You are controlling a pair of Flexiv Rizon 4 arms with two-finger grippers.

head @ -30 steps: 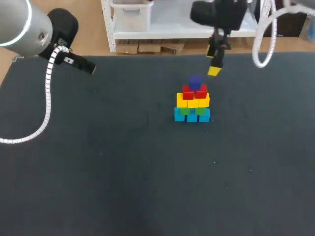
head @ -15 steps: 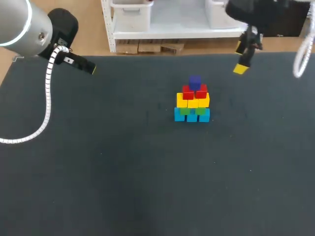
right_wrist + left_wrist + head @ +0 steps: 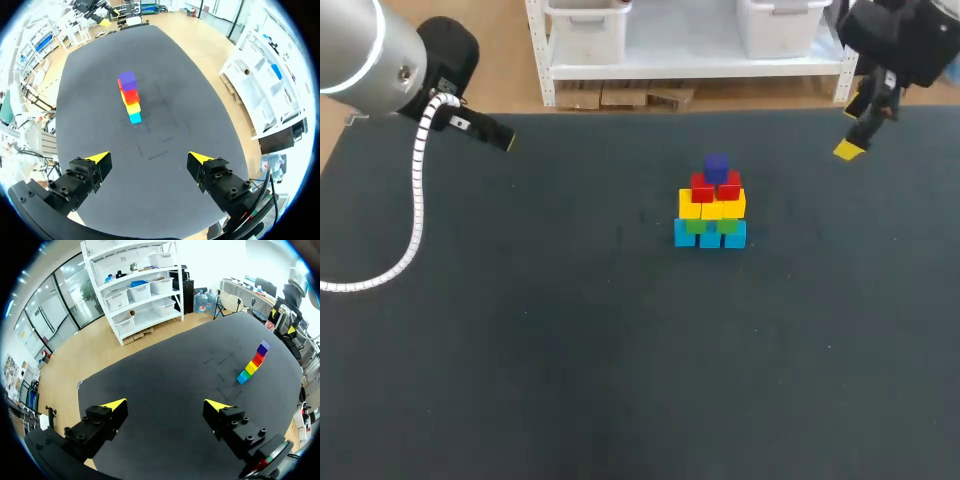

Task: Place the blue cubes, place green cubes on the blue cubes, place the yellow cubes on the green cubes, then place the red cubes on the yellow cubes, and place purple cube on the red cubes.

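A cube pyramid (image 3: 711,205) stands a little right of the table's middle: blue cubes (image 3: 710,236) at the base, then green cubes (image 3: 711,226), yellow cubes (image 3: 712,207), red cubes (image 3: 715,187) and one purple cube (image 3: 716,166) on top. The left wrist view shows this pyramid (image 3: 253,363) far ahead, and in the right wrist view the stack (image 3: 129,96) stands well ahead of the fingers. My left gripper (image 3: 167,406) is open and empty over the far left corner. My right gripper (image 3: 150,159) is open and empty near the far right edge, its yellow fingertip (image 3: 847,150) showing.
The black table (image 3: 570,340) has nothing else on it. A white coiled cable (image 3: 417,200) hangs from my left arm over the left side.
My right arm has drawn away from above the pyramid to the right, toward the far right edge. The pyramid and my left arm have stayed put.
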